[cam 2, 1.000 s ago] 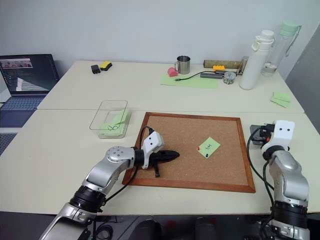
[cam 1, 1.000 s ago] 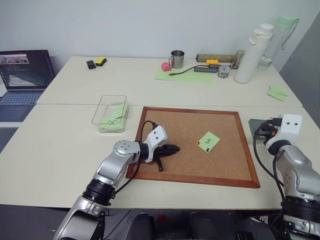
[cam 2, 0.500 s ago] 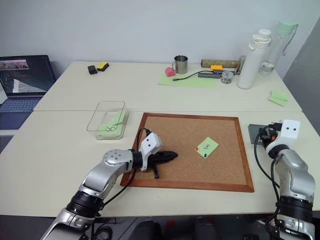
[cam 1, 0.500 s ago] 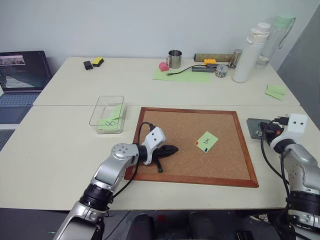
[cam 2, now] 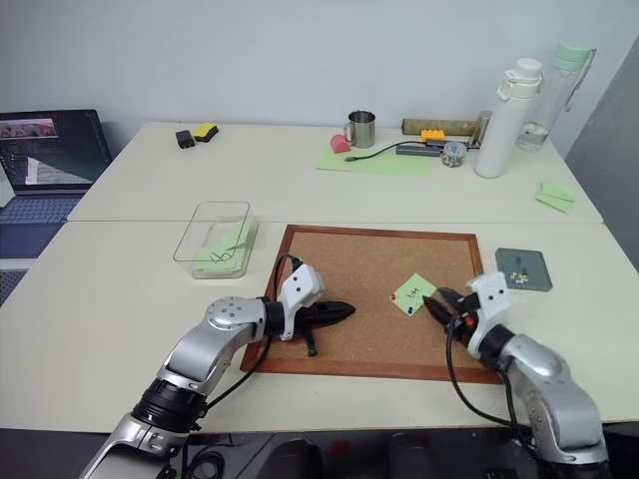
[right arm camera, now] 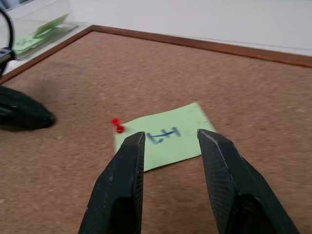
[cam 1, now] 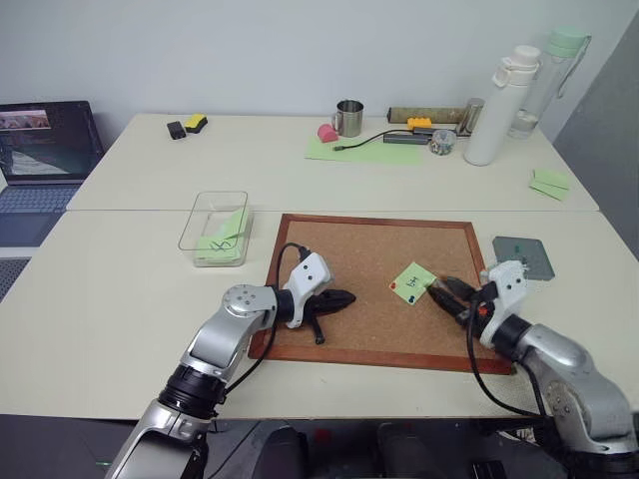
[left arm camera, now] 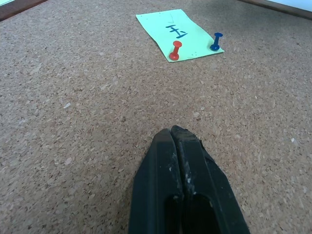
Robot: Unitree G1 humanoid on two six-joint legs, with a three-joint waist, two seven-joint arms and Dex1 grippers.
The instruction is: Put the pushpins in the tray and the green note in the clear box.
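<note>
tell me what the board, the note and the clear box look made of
Board: cork, going by its speckled, grainy brown face, in a smooth reddish frame that looks like wood.
Note: thin matte paper, light green, with handwriting on it and pins through it.
Clear box: probably glossy plastic; the table and the green notes inside show through its walls.

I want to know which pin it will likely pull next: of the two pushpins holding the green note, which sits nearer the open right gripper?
The blue-headed pushpin, at the light-green note's corner facing the right gripper; the red-headed pushpin is at the far corner.
</note>
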